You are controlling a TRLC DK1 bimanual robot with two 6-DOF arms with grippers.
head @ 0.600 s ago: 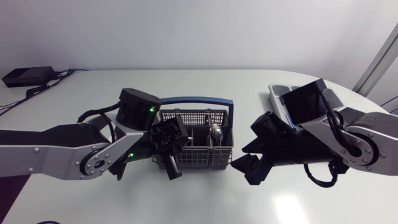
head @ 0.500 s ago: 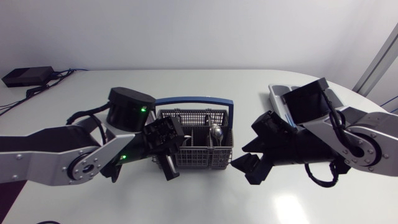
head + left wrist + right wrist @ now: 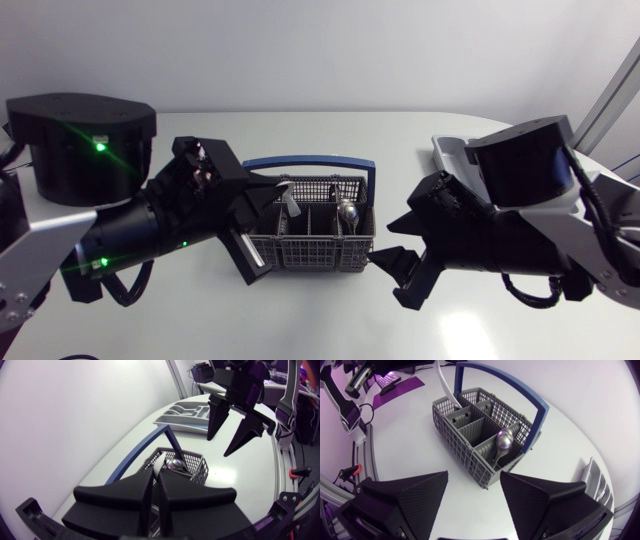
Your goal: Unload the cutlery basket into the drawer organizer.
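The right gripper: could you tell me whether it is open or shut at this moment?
Open. The right gripper has its fingers wide apart with nothing held between them, beside the cutlery basket.

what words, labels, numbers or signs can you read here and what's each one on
None readable: no print shows on the grey mesh cutlery basket, the grey plastic drawer organizer, the thin silver utensil in the left gripper or the right gripper.
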